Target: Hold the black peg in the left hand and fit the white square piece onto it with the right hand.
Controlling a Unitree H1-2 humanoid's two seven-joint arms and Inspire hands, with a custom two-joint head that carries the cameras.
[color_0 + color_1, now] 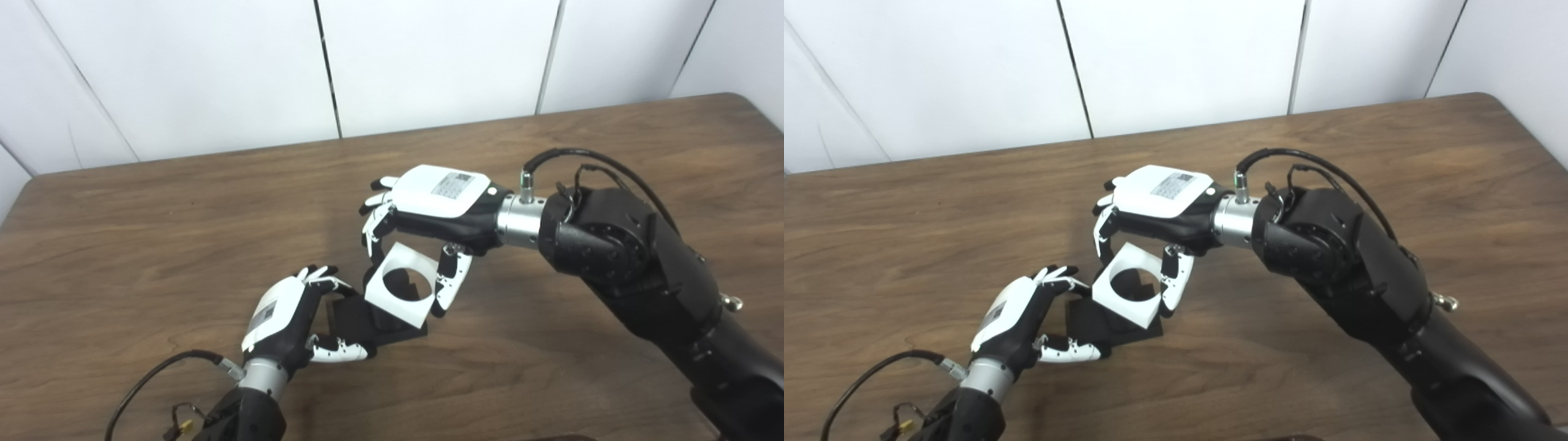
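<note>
Gripping white square piece (401,283), labels seemingly unreadable

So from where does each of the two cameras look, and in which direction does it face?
Left eye view: on the head, facing down at the table; both forearms show.
Right eye view: beside it, same aim; scene sits further left.
Shared: left hand on the black peg, right hand fingers gripping the white square piece.

The desk (184,202) is brown wood grain with rounded far corners, its far edge meeting a white panelled wall (429,61). The black peg's (373,318) square base rests on it near the middle, toward the near side.
</note>
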